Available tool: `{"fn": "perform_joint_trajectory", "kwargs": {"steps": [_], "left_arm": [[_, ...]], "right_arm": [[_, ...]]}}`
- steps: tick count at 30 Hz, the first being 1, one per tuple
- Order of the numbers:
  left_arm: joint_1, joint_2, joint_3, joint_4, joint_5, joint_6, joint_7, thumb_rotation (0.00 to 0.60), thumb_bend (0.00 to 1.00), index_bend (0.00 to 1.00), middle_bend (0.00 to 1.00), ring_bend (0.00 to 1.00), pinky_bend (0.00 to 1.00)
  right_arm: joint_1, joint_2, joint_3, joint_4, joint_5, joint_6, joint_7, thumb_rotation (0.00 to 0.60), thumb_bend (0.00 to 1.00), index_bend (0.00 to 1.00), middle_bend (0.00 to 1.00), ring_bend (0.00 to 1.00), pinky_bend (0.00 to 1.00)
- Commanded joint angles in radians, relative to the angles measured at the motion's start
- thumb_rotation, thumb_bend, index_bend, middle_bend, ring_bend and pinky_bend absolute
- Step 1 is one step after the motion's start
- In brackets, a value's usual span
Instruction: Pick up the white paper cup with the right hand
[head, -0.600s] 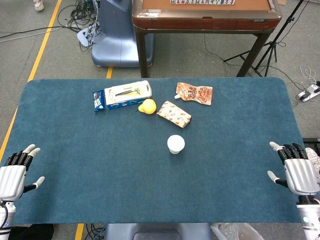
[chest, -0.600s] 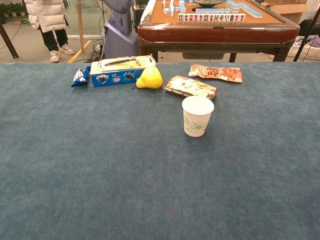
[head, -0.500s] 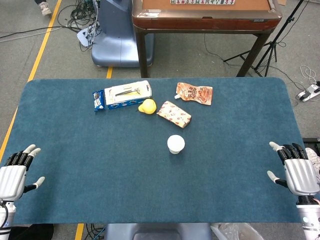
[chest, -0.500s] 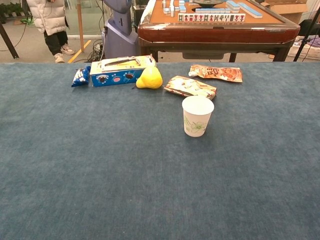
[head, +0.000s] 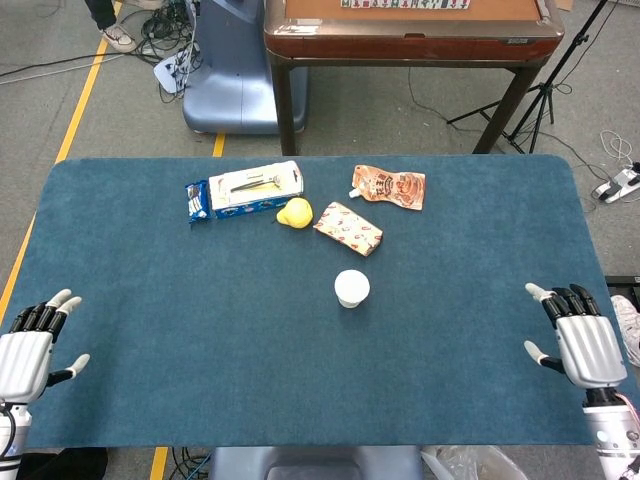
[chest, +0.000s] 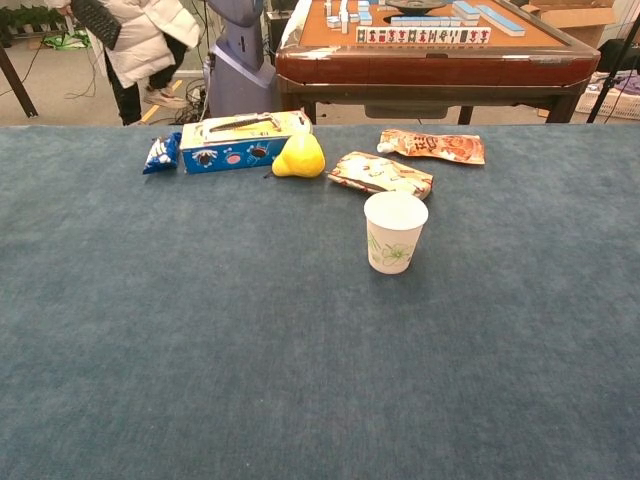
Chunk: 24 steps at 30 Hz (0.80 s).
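The white paper cup (head: 352, 288) stands upright near the middle of the blue table; in the chest view the cup (chest: 395, 232) shows a green leaf print on its side. My right hand (head: 578, 343) hovers at the table's right edge, fingers spread and empty, far to the right of the cup. My left hand (head: 28, 344) sits at the left edge, also spread and empty. Neither hand appears in the chest view.
Behind the cup lie a patterned snack packet (head: 348, 228), an orange pouch (head: 389, 186), a yellow pear-shaped toy (head: 294, 212), a blue-and-white box (head: 250, 187) and a small blue packet (head: 197, 201). A brown mahjong table (head: 410, 35) stands beyond the far edge. A person (chest: 140, 45) moves at the back left.
My right hand has shifted slightly left and forward over the table edge. The person in the background has moved. The cup and left hand are unchanged.
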Motion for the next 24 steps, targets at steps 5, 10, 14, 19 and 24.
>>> {"fn": "perform_joint_trajectory", "kwargs": {"steps": [5,10,14,19,24], "left_arm": [[0.001,0.002,0.002,0.0,-0.002,-0.002,-0.001,0.6,0.15,0.18,0.13,0.16,0.15],[-0.001,0.004,0.002,-0.002,0.0,-0.004,-0.002,0.6,0.15,0.18,0.13,0.16,0.15],[-0.002,0.006,0.004,-0.007,0.005,-0.004,0.0,0.6,0.15,0.18,0.13,0.16,0.15],[0.002,0.012,0.006,-0.018,0.01,0.006,0.003,0.6,0.15,0.19,0.13,0.16,0.15],[0.011,0.017,0.011,-0.029,0.015,0.017,0.008,0.6,0.15,0.2,0.13,0.16,0.15]], "right_arm": [[0.04,-0.016,0.003,-0.009,-0.019,-0.046,-0.008,0.6,0.17,0.2,0.3,0.18,0.15],[0.11,-0.034,0.016,-0.021,-0.026,-0.136,-0.005,0.6,0.17,0.2,0.3,0.18,0.15],[0.182,-0.042,0.03,-0.04,-0.008,-0.24,-0.004,0.6,0.16,0.17,0.24,0.18,0.15],[0.281,-0.064,0.06,-0.047,0.023,-0.365,-0.005,0.6,0.16,0.13,0.15,0.15,0.15],[0.369,-0.105,0.092,-0.026,0.06,-0.458,-0.011,0.6,0.16,0.12,0.12,0.12,0.15]]}}
